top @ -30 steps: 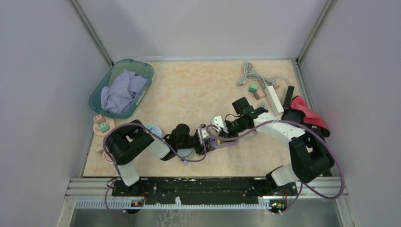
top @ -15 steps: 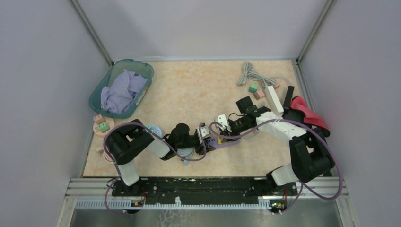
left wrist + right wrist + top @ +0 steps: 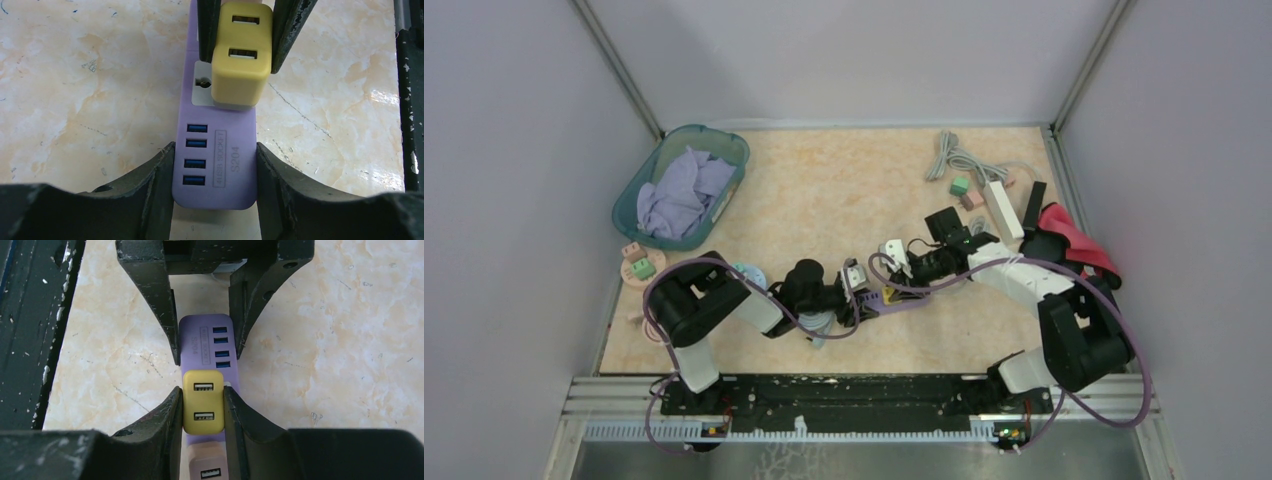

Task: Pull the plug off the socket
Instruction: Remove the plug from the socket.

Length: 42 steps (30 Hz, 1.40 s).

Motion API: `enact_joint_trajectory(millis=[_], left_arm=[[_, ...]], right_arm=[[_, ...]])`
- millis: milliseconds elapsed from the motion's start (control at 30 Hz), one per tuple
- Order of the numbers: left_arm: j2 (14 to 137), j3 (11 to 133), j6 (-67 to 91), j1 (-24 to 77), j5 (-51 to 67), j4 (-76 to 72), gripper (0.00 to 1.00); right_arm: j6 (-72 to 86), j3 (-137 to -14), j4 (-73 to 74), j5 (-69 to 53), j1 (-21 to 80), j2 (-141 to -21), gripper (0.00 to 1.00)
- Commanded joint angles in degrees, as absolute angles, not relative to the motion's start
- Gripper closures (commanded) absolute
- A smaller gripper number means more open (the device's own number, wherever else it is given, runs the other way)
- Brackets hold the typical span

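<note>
Right jaws clamping plug (image 3: 203,402), left jaws clamping socket (image 3: 215,170)

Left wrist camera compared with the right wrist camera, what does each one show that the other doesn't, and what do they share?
Left wrist only: the pin hole in the white socket face beside the yellow plug. Right wrist only: a pink plug past the yellow one along the strip. Both: the purple power strip with four blue USB ports, the left gripper closed across it, the right gripper shut on the yellow plug.
</note>
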<state>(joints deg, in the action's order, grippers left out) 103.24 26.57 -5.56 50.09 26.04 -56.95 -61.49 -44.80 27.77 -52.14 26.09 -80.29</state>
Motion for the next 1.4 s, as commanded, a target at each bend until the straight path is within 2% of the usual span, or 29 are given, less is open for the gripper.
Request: enact_joint_trajectory(millis=[0, 200, 467, 867, 1367], left_arm=[[105.16, 27.25, -4.02, 49.93, 26.54, -53.65, 0.99], [105.1, 26.8, -4.2, 49.97, 26.14, -53.58, 0.99], [105.12, 26.99, -4.2, 50.01, 26.22, -53.61, 0.99], [105.34, 27.39, -3.9, 49.93, 26.67, -53.36, 0.99], [105.38, 27.51, -4.15, 49.92, 26.88, -52.72, 0.99]], right_arm=[[-57.05, -45.73, 18.87, -55.59, 26.78, -77.53, 1.0], [-65.46, -48.58, 27.88, -55.76, 23.49, -77.4, 1.0], [-76.0, -48.55, 36.64, -62.48, 22.74, -77.67, 1.0], [-68.01, -48.09, 30.46, -63.98, 25.14, -77.34, 1.0], [-69.21, -51.1, 35.93, -64.77, 22.33, -76.22, 1.0]])
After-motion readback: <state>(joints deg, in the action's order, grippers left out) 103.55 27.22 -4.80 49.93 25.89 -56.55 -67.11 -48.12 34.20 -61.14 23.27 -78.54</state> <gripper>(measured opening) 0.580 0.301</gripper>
